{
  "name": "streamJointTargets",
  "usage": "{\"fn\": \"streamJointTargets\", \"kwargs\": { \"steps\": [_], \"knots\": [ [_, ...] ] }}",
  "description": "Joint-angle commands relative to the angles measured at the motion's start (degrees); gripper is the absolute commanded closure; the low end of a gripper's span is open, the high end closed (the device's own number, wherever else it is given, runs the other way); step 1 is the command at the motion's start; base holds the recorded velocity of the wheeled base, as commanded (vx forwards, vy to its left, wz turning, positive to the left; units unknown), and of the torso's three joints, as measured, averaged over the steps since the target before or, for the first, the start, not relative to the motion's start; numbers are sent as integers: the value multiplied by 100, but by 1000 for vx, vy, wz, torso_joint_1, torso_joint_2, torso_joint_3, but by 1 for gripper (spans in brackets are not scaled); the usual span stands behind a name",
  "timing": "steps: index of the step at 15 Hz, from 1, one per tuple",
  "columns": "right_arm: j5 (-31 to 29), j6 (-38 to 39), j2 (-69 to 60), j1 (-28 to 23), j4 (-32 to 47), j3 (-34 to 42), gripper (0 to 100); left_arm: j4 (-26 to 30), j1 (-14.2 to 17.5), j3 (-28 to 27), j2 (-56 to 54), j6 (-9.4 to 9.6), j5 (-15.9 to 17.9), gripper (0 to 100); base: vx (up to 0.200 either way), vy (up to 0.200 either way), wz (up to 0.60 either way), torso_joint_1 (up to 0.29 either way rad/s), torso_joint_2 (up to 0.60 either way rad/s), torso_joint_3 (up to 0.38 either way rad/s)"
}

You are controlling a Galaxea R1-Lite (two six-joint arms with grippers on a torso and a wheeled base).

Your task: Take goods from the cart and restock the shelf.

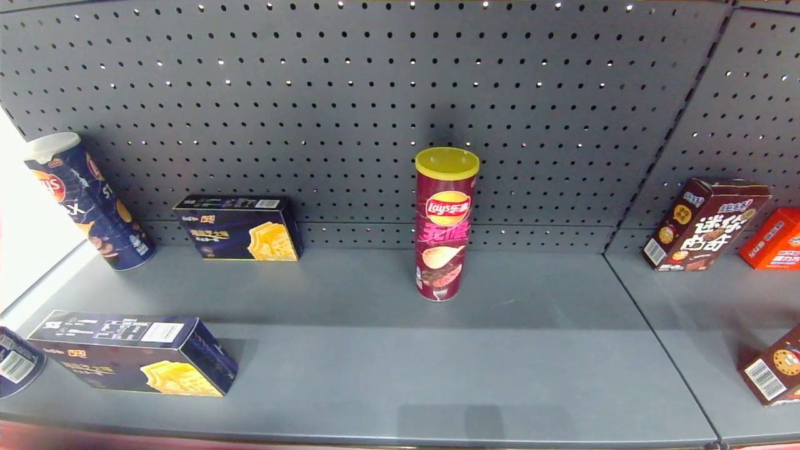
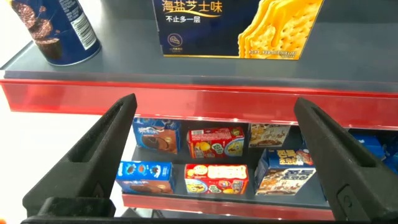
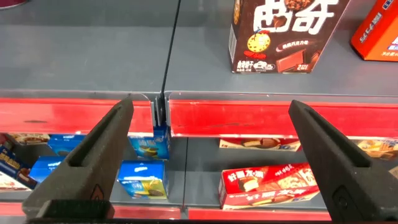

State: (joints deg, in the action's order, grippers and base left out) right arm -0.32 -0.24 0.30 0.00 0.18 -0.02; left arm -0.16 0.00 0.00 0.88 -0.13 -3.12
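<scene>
**Tool state.** The left gripper (image 2: 216, 106) has its jaws set wide apart with nothing between them. It hangs level with the red price rail (image 2: 50, 96), below the front cracker box (image 1: 134, 353). The right gripper (image 3: 211, 106) is likewise spread and empty. It faces the seam (image 3: 166, 62) where the two shelf panels meet.

**Goods in place.** On the grey shelf (image 1: 531, 350):
- a maroon chip canister (image 1: 446, 225) with a yellow lid stands upright near the pegboard back wall (image 1: 375, 94);
- a rear cracker box (image 1: 240, 227) stands on its long edge against that wall;
- a dark blue chip canister (image 1: 87, 200) sits at the far left, and a second blue canister (image 1: 15, 362) shows at the front left edge;
- on the right panel are a brown biscuit box (image 1: 703, 225), an orange box (image 1: 775, 239) beside it, and another brown box (image 1: 775, 372) near the front.

**Progress.** Several items are set out, but they stand well apart, and wide bare stretches lie around the maroon chip canister. By that showing, restocking is partly done at best. With both grippers unloaded, the step in hand appears to be fetching the next item from the cart. The lower shelf (image 2: 208, 162) carries small boxes.
</scene>
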Motion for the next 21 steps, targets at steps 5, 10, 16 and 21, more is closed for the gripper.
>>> {"fn": "streamJointTargets", "kwargs": {
  "steps": [5, 10, 16, 21],
  "knots": [
    [-3, -2, 5, 0, -1, 2, 0, -2, 0, 0, 0, -13, -4, 0, 0, 0, 600, 1, 3, 3],
    [-3, -2, 5, 0, -1, 2, 0, -2, 0, 0, 0, -13, -4, 0, 0, 0, 600, 2, 2, 0],
    [-3, -2, 5, 0, -1, -6, 0, -2, 0, 0, 0, 13, -4, 0, 0, 0, 600, 3, 1, 2],
    [-3, -2, 5, 0, -1, 2, 0, -11, 0, -167, 0, 339, 145, 0, 0, 0, 360, 2, 1, 1]
  ]
}}
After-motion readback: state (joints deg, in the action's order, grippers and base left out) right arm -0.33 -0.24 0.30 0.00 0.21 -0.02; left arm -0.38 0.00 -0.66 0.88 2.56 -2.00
